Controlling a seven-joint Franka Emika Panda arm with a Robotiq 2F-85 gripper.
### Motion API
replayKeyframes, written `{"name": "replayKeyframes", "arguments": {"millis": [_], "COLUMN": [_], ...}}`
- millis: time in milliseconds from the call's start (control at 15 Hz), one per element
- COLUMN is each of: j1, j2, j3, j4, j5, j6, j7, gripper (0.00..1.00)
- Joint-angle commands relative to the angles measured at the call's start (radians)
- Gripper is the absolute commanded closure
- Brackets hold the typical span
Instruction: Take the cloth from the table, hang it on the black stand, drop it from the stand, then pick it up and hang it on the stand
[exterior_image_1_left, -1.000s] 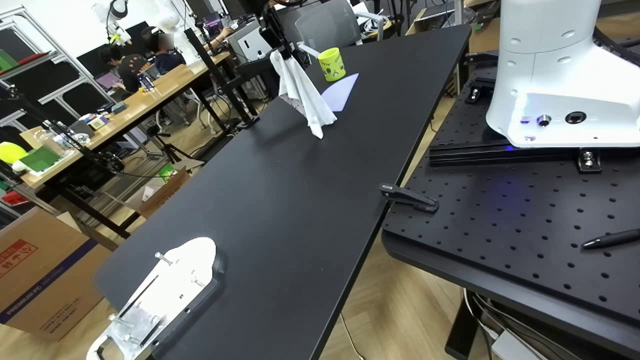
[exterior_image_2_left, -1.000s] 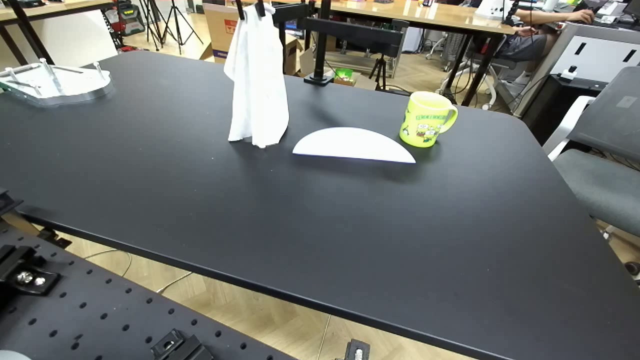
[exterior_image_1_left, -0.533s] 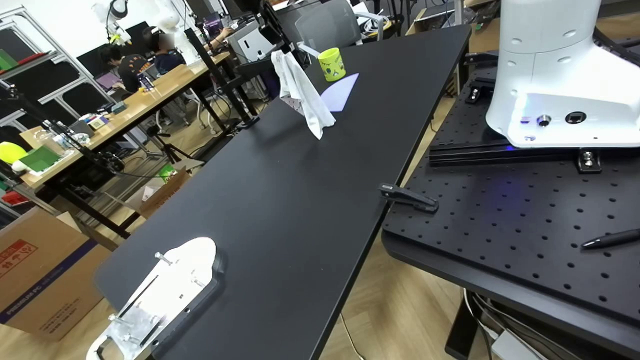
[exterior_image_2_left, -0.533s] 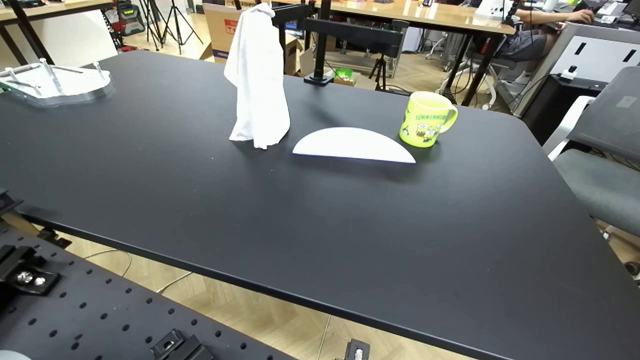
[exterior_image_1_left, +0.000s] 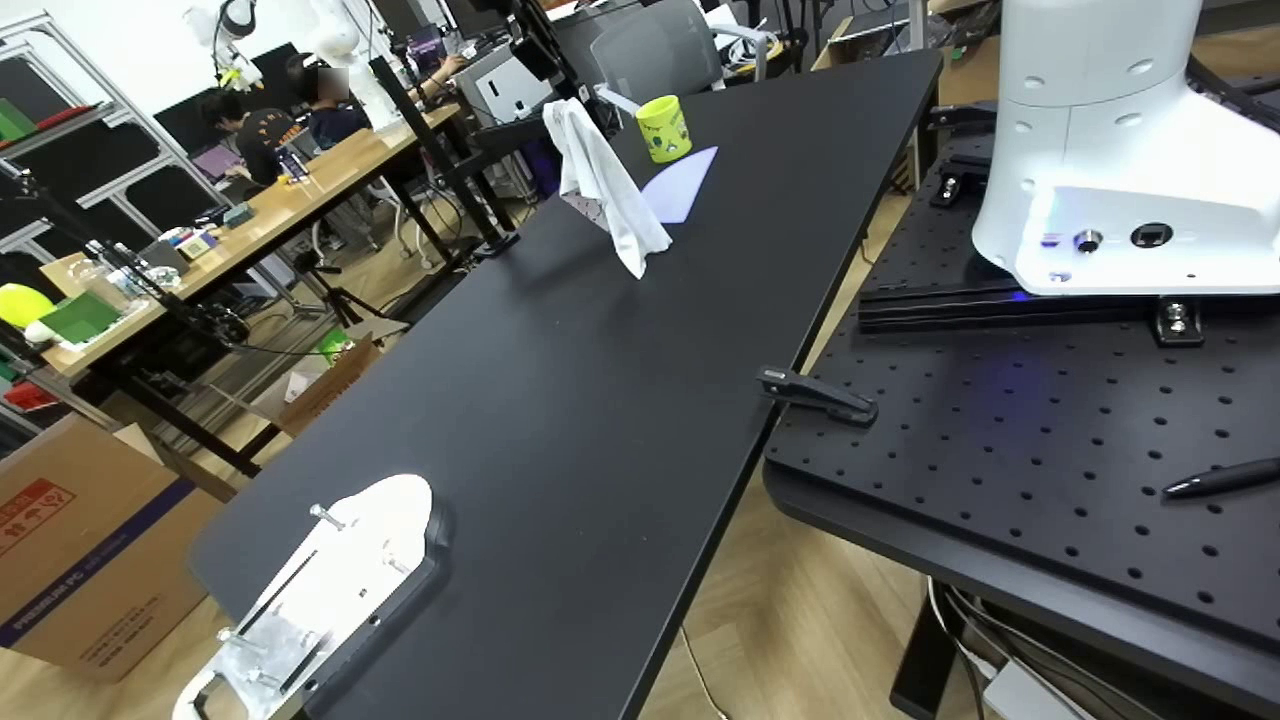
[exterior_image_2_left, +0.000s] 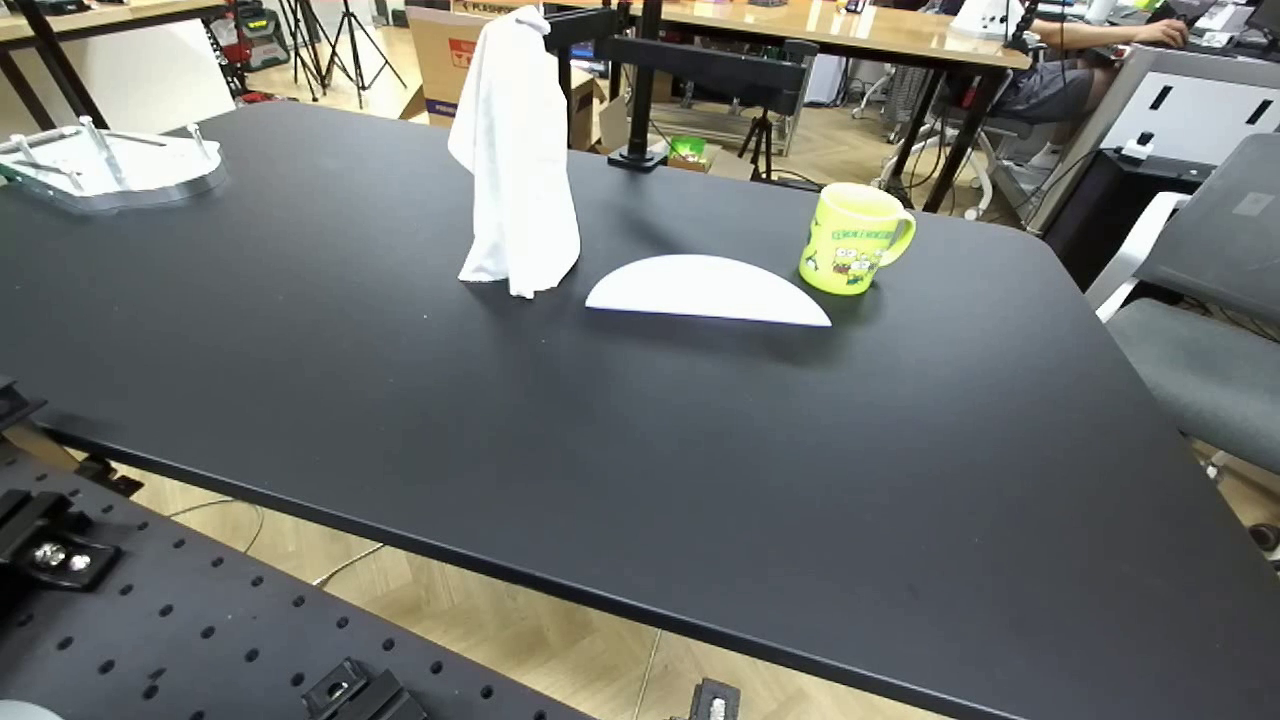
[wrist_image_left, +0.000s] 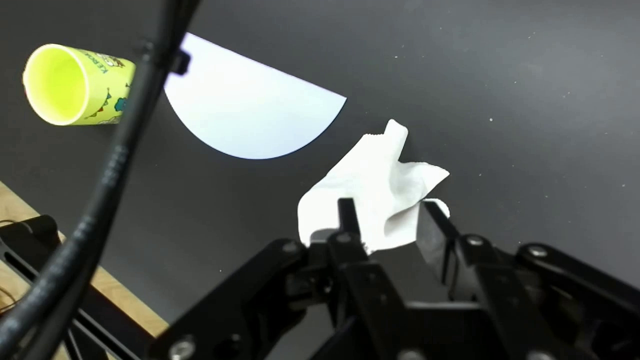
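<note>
I find the table (exterior_image_2_left: 640, 430) bearing, at its edge, the black stand (exterior_image_2_left: 641, 115); the cloth (exterior_image_2_left: 520, 160) hangs above the table, apparently draped on that stand. My gripper (wrist_image_left: 389, 207) stands parted, contact undetermined; I should withdraw straight and slowly, dragging no fold.

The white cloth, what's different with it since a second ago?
The gripper moved up off the white cloth, jaws apart, and left it hanging on the black stand. The cloth shifted only slightly. The yellow-green mug and the white half-circle stayed put.
</note>
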Motion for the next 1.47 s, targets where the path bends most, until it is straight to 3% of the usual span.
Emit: {"name": "replayKeyframes", "arguments": {"millis": [0, 333, 400, 533, 1133, 1400], "j1": [-0.011, -0.026, -0.028, -0.032, -0.04, -0.038], "j2": [-0.012, 0.008, 0.017, 0.036, 0.089, 0.083], "j3": [-0.017, -0.034, -0.036, -0.04, -0.053, -0.05], "j4": [0.005, 0.014, 0.018, 0.024, 0.04, 0.041], "j5": [0.024, 0.056, 0.068, 0.079, 0.134, 0.139], "j6": [-0.007, 0.032, 0.045, 0.07, 0.114, 0.113], "j7": [0.025, 0.068, 0.074, 0.087, 0.084, 0.079], "gripper": [0.31, 0.01, 0.41, 0.38, 0.98, 1.0]}}
